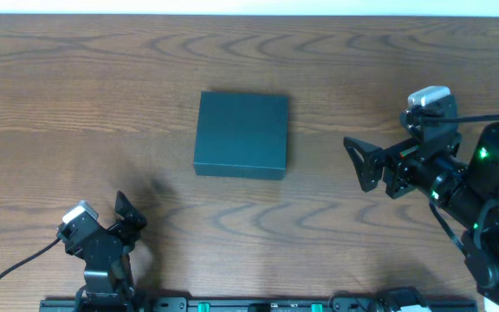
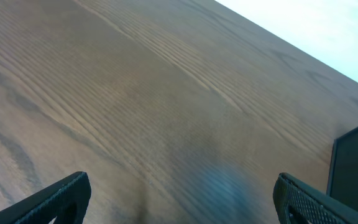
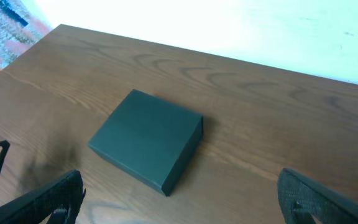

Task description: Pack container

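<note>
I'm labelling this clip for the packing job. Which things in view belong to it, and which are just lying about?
Belongs to the job:
- box, closed
- left gripper, open, holding nothing
- right gripper, open, holding nothing

Just there:
- table, only the surface under the box

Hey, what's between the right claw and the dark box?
Nothing, just bare table from the right claw to the box, clear in the overhead view.
</note>
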Robot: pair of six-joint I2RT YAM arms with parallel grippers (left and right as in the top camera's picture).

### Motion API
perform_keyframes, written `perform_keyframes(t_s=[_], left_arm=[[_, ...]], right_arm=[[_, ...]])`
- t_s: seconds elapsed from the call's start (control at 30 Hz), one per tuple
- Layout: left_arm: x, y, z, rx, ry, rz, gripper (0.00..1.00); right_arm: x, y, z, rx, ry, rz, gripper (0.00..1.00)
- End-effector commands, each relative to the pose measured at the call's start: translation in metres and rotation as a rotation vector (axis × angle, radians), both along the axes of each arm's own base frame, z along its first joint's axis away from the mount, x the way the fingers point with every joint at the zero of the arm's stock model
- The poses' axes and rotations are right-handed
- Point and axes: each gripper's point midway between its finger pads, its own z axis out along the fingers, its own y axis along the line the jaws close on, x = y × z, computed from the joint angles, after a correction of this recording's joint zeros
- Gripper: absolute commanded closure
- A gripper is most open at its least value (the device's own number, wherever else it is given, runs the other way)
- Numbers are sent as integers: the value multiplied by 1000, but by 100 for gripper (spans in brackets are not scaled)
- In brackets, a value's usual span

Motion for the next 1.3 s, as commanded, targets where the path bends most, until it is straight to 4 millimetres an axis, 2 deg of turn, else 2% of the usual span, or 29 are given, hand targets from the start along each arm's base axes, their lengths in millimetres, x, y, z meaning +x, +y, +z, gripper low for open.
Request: perform_keyframes(t_s=[0.0, 0.73, 0.83, 1.03, 1.27], left_arm=[[-2, 0, -10, 26, 41, -18, 5], [-2, 0, -10, 26, 41, -18, 5], [-2, 0, -10, 26, 41, -18, 5], [-2, 0, -10, 26, 41, -17, 5], [-2, 0, -10, 26, 41, -18, 5]], right_arm=[[-1, 0, 4, -7, -16, 6, 1], [-1, -1, 4, -11, -18, 4, 1], [2, -21, 1, -119, -53, -77, 1], [-25, -29, -31, -293, -140, 2, 1], [-49, -32, -105, -318, -229, 10, 1]])
